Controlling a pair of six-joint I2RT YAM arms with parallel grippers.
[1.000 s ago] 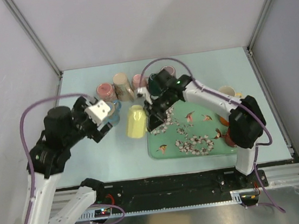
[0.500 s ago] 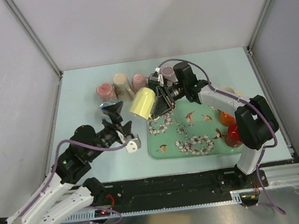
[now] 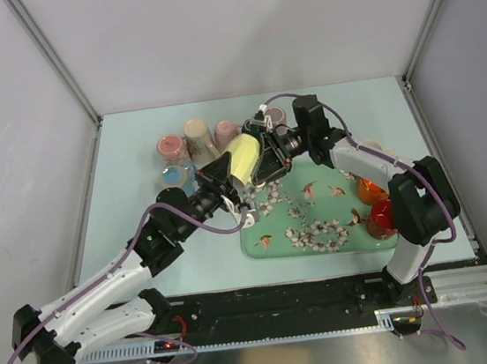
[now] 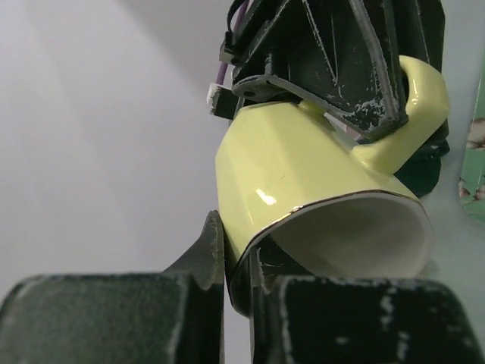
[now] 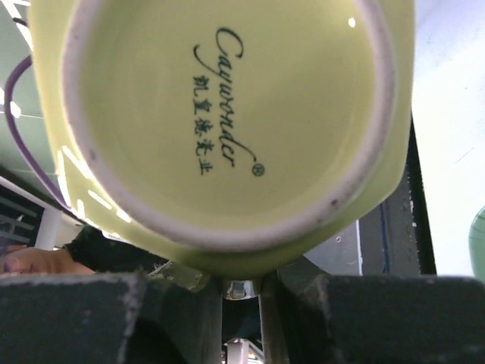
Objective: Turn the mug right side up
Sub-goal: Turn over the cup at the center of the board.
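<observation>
- Pinch by left gripper [image 4: 231,262]: closed on mug [image 4: 303,174] rim, wall caught between fingers, likely to take over the weight.
- Just beyond, right gripper [image 4: 356,106]: clamped on handle [image 4: 423,95], mug base turned to its own camera; steadies mug for the handover.
- Between both grippers, aloft: mug on its side, mouth toward left gripper, not yet upright.
- Below, on right gripper's side: tray [image 3: 323,250]; behind both grippers, cups [image 3: 198,139], apart from the mug.
- Next, as a judgement: free the handle, then tip mouth up.

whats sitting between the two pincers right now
The yellow mug, tipped sideways: left pincer on its rim, right pincer at its handle end. Top view shows it.
</observation>
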